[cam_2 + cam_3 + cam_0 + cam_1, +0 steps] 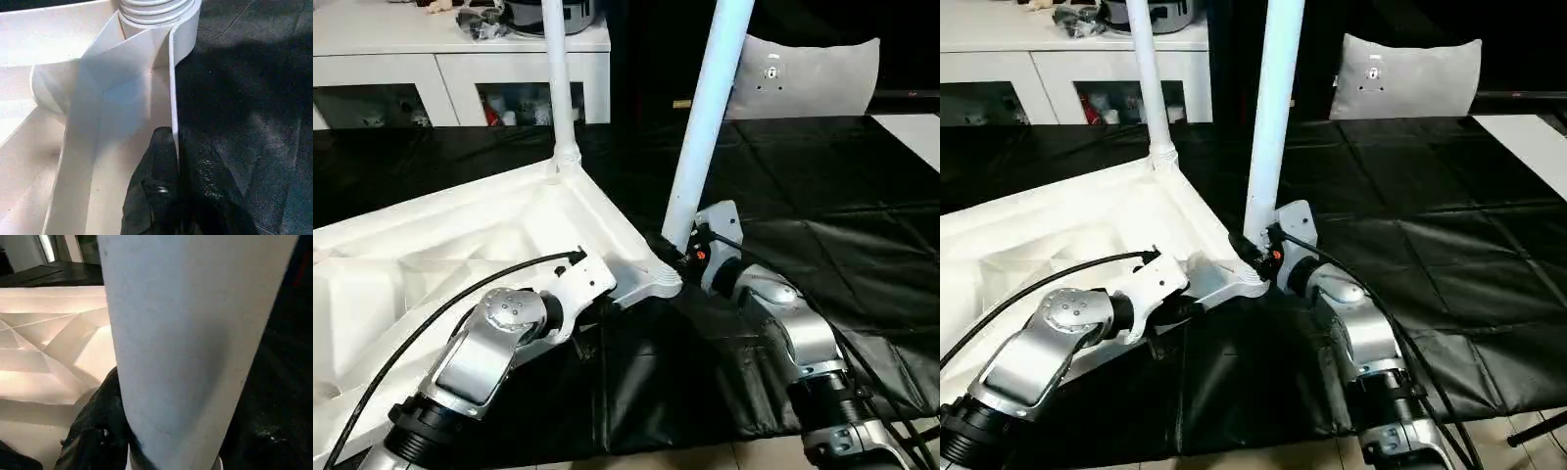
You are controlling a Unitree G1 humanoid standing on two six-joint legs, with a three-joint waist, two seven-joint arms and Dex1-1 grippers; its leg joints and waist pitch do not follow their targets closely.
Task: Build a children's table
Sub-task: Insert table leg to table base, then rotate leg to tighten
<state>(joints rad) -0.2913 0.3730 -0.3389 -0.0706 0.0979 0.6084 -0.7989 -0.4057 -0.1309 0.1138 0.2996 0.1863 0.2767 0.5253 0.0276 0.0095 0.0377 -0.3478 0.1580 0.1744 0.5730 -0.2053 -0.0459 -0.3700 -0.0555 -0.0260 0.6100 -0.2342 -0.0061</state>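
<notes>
White plastic table top (460,235) lies upside-down on the black sheet (822,196). Left gripper (177,161) pinches its rim shut; right gripper (1258,253) closed around the near-corner leg (705,117). A skewed leg may jam in its socket.

No text, label, brand, number or sign can be read in any of the views.
</notes>
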